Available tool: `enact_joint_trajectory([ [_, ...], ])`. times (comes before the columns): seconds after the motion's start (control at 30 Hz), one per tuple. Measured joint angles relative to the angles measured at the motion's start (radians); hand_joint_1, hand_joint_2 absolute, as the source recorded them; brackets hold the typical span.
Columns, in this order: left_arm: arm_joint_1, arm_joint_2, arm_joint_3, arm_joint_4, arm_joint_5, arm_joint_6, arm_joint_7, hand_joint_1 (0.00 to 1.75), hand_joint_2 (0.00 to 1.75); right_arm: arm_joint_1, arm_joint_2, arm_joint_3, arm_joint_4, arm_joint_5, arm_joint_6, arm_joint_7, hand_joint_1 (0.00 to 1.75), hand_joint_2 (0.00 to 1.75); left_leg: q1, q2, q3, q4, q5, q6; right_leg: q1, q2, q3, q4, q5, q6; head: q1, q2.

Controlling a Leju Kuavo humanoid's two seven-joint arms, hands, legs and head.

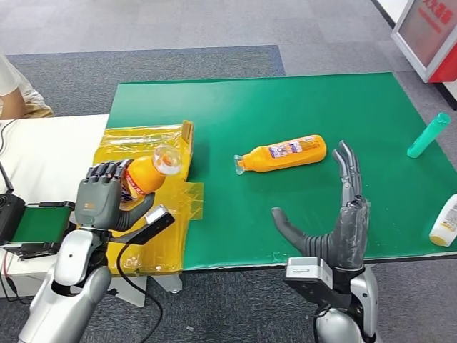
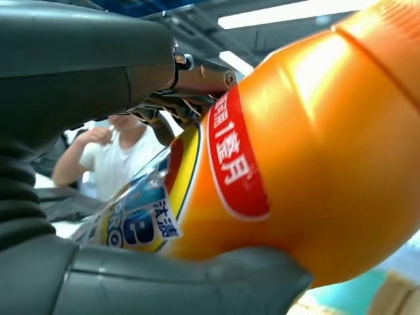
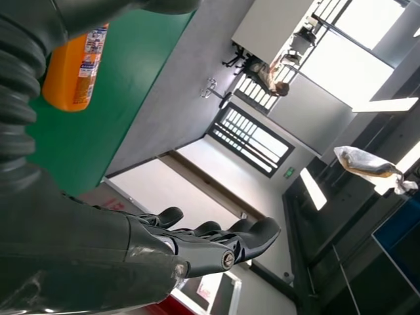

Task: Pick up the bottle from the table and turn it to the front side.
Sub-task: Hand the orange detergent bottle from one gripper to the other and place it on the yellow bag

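The left hand (image 1: 100,202) grips an orange plastic bottle (image 1: 144,174), fingers wrapped round it, above yellow film (image 1: 161,200) on the green worktop (image 1: 302,107). The right hand (image 1: 345,221) hangs empty, fingers spread, just before another orange bottle (image 1: 283,153) lying mid-worktop.

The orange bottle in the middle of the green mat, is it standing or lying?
Lying. The orange bottle rests on its side on the green mat, cap end pointing toward the robot's left.
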Motion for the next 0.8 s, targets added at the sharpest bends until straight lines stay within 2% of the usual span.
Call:
enact_joint_trajectory([
  [0.33,-0.056,0.009,0.038,0.197,-0.027,-0.067,0.001,1.75,0.0,0.025,0.001,-0.021,-0.041,0.006,0.032,0.0,0.0,1.75,0.0,0.0,0.0,0.0,0.0,0.0,0.0,0.0,0.0,0.0,0.0,0.0,0.0,0.0],
  [0.47,-0.09,0.016,0.033,0.297,-0.069,-0.096,-0.02,1.75,1.75,0.031,0.006,-0.027,-0.057,0.013,0.058,-0.004,0.0,1.75,0.0,0.0,0.0,0.0,0.0,0.0,0.0,0.0,0.0,0.0,0.0,0.0,0.0,0.0],
  [0.7,-0.123,0.018,0.01,0.41,-0.102,-0.101,-0.035,1.75,1.75,0.029,0.009,-0.034,-0.068,0.005,0.07,-0.01,0.0,1.75,0.0,0.0,0.0,0.0,0.0,0.0,0.0,0.0,0.0,0.0,0.0,0.0,0.0,0.0],
  [0.8,-0.127,0.017,0.004,0.425,-0.097,-0.1,-0.035,0.44,0.44,0.029,0.011,-0.035,-0.069,0.004,0.072,-0.011,0.0,1.75,0.0,0.0,0.0,0.0,0.0,0.0,0.0,0.0,0.0,0.0,0.0,0.0,0.0,0.0],
])
